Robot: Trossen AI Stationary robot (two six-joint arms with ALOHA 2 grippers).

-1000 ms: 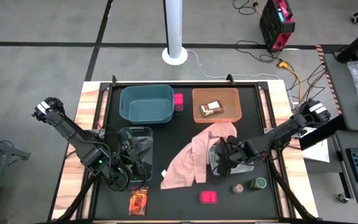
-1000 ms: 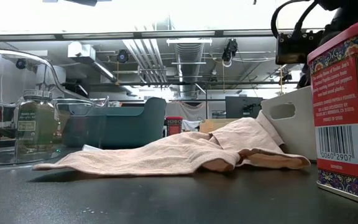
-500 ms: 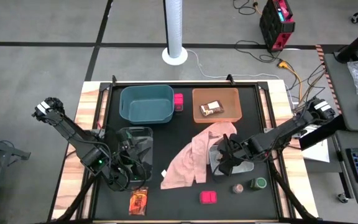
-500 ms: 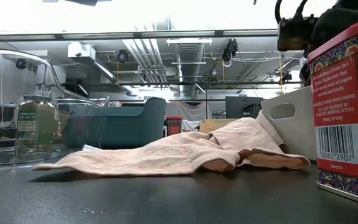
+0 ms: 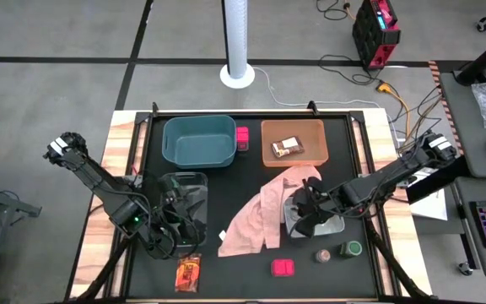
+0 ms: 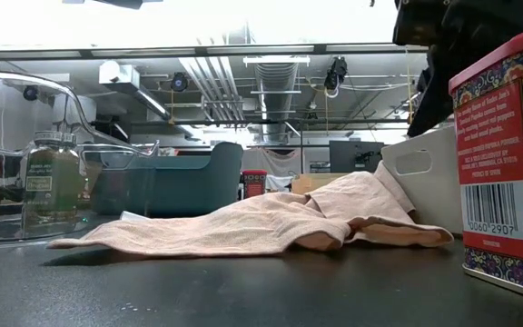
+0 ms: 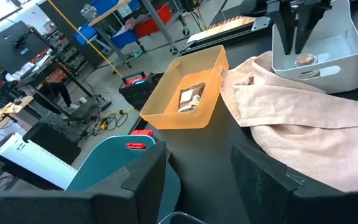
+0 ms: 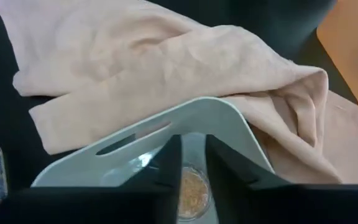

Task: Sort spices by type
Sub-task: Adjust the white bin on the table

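Observation:
My right gripper (image 8: 192,167) hangs shut over the grey bin (image 5: 317,223), fingers pointing down, with only a narrow slit between them. Straight below it a jar with a brownish-pink top (image 7: 303,60) stands on the bin's floor, clear of the fingertips. My left gripper (image 7: 197,180) waits open at the near side of the clear bin (image 5: 184,187), in which a glass jar (image 6: 51,182) stands. Loose on the table near the front are a jar with a pinkish top (image 5: 322,255), a green-lidded jar (image 5: 353,249), a pink box (image 5: 283,268) and an orange-red packet (image 5: 189,272).
A pink cloth (image 5: 264,211) lies crumpled between the two arms, draped against the grey bin's left wall. At the far side stand a teal bin (image 5: 198,141), a pink box (image 5: 242,137) beside it, and an orange bin (image 5: 294,142) holding a brown packet (image 5: 287,147).
My right gripper has risen out of the grey bin, leaving the jar standing on the bin's floor.

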